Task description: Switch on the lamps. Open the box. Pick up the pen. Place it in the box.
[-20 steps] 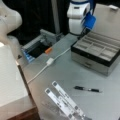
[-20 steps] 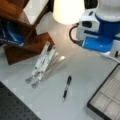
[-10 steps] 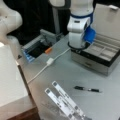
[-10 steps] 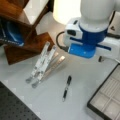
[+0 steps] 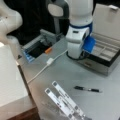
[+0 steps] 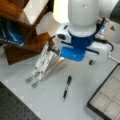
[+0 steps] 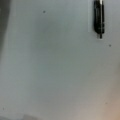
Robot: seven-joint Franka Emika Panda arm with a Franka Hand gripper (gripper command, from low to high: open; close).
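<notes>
Fingers of the gripper were spread. The box (image 5: 105, 53) stood open on the tabletop (image 5: 62, 75), lid raised. The pen (image 5: 87, 89) lay flat on the tabletop, apart from the box, beside white strips (image 5: 63, 101).

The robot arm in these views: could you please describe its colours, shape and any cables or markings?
The arm is built of thick, rounded white segments, with a blue ring around the wrist joint and a blue block mounted lower down. Dark cables run along the wrist in a front view. No markings are legible. The gripper itself does not show clearly in any view.
</notes>
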